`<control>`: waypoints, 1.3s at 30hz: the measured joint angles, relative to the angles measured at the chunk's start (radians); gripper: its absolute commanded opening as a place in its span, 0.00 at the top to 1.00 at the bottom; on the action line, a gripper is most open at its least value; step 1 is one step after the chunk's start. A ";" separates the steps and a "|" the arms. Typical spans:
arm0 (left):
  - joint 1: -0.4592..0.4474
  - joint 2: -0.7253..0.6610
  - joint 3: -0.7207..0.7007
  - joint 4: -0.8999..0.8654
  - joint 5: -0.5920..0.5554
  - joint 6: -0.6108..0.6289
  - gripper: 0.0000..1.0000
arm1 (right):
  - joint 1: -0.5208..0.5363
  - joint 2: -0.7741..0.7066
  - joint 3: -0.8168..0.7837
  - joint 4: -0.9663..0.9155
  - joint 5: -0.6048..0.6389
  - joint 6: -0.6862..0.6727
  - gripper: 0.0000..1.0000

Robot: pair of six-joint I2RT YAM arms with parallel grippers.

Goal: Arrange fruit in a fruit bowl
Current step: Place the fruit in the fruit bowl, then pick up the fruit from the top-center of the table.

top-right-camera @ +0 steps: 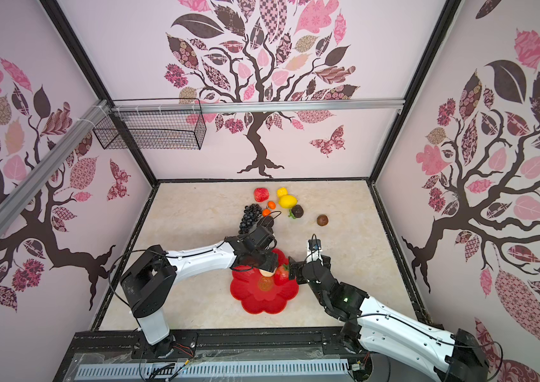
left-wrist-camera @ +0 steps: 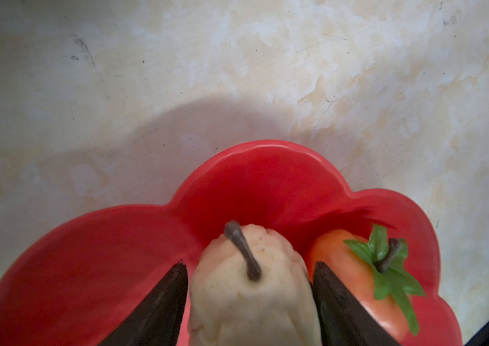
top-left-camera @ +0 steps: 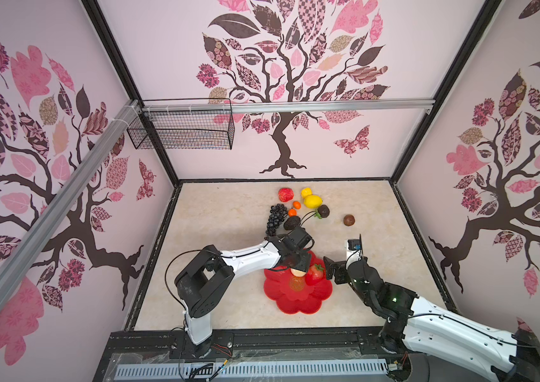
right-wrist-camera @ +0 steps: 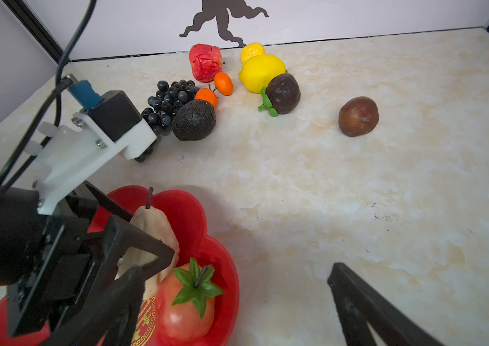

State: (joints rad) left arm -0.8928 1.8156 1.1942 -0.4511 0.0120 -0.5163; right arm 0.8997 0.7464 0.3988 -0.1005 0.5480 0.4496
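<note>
Left end effector straddles cream pear (grip unclear) in fruit bowl with tomato; right end effector gapes.

Just below centre in both top views, the left arm covers most of the cream pear; the left wrist view's edge crops its base.

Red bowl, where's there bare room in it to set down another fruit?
The near petals of the red bowl, from the gold emblem to the rim nearest the robot, are bare. It's crowded at the far side: the cream pear with the left claw straddling it, and the tomato beside it.
</note>
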 measured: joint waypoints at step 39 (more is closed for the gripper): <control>0.136 -1.009 -0.628 0.121 -0.422 -0.013 0.10 | -0.430 0.504 0.518 -0.204 -0.254 -0.055 0.00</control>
State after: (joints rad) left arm -0.7570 0.8062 0.5667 -0.3302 -0.4095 -0.5293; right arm 0.4694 1.2507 0.9165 -0.3046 0.2939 0.3943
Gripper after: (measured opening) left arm 0.898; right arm 0.996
